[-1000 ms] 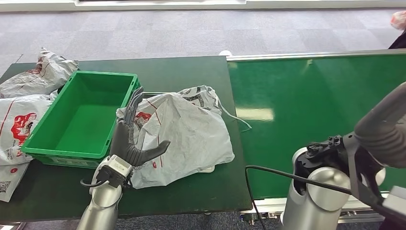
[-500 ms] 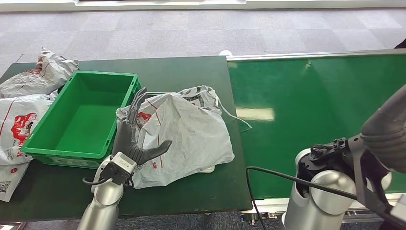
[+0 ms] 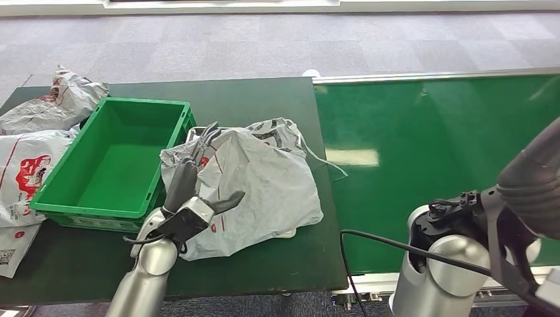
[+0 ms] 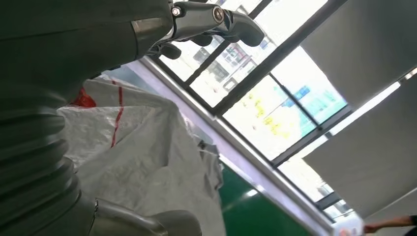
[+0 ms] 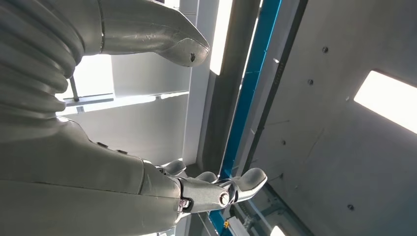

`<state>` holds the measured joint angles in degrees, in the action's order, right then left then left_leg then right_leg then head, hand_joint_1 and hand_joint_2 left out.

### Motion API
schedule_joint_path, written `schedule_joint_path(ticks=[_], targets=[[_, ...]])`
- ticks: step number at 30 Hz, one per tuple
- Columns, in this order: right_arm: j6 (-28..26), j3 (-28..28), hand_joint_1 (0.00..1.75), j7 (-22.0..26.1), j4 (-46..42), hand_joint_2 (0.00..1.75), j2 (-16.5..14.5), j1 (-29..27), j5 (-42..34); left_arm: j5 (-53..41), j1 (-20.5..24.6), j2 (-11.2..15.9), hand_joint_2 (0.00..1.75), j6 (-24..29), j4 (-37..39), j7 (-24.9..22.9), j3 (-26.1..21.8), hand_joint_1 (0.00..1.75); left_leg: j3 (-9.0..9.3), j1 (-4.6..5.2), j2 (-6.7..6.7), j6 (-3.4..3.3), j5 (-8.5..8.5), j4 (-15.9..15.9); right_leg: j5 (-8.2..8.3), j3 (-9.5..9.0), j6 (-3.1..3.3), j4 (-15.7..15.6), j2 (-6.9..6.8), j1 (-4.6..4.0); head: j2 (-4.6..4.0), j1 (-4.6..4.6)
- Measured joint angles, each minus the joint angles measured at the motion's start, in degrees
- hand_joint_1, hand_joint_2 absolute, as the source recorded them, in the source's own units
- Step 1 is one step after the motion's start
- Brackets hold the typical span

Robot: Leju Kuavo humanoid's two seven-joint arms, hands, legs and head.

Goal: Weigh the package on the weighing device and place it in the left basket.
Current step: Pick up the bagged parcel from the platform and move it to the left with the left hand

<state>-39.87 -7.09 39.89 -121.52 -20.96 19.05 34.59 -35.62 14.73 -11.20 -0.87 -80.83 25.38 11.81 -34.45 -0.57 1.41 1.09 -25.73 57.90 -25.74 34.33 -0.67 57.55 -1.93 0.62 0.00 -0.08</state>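
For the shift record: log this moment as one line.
left hand: open, at package edge | right hand: open, holds nothing | green basket: holds nothing

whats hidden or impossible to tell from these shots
- Scale: head view, almost wholly covered by the package; just a metal edge peeks out by the basket.
- Left hand: whether its fingers touch the package; they overlap it in the head view and the left wrist view does not settle it.
- Right hand: head view, cut off by the right edge.
- Package label: too small to read.

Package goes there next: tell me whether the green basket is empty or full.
Empty: the green basket shows its bare green floor.
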Motion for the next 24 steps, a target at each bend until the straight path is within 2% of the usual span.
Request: schedule_joint_path(ticks=[6,15,23,24], targets=[[0.07,-0.86,0.0,0.01,0.05,1.75,0.0,-0.23,1.56,-12.62,4.84,0.48,1.75,-1.05,12.9,-3.74,4.51,0.0,0.01,0.01,0.02,-0.01,0.01,0.0,0.04,-0.03,-0.01,0.0,0.02,0.01,0.0,-0.01],[0.07,-1.32,0.0,0.01,0.36,1.75,0.0,-0.16,3.02,-13.8,9.42,0.64,1.75,-2.14,25.05,-2.14,8.22,0.0,0.0,0.01,-0.01,-0.01,0.01,0.0,0.04,-0.03,-0.01,0.0,0.0,0.0,0.0,-0.01],[0.07,-1.32,0.0,-0.01,0.54,1.75,0.0,-0.16,3.2,-13.74,12.12,0.62,1.75,-2.6,30.7,-1.54,9.27,0.0,0.0,0.01,-0.01,-0.01,0.01,0.0,0.04,-0.04,-0.01,0.01,0.0,0.01,0.0,-0.01],[0.07,-1.32,0.0,-0.02,0.61,1.75,0.0,-0.16,3.19,-13.74,12.38,0.62,1.75,-2.62,31.17,-1.49,9.29,0.17,0.0,0.01,-0.01,-0.01,0.01,0.0,0.04,-0.04,-0.01,0.01,0.0,0.01,0.0,-0.01]])
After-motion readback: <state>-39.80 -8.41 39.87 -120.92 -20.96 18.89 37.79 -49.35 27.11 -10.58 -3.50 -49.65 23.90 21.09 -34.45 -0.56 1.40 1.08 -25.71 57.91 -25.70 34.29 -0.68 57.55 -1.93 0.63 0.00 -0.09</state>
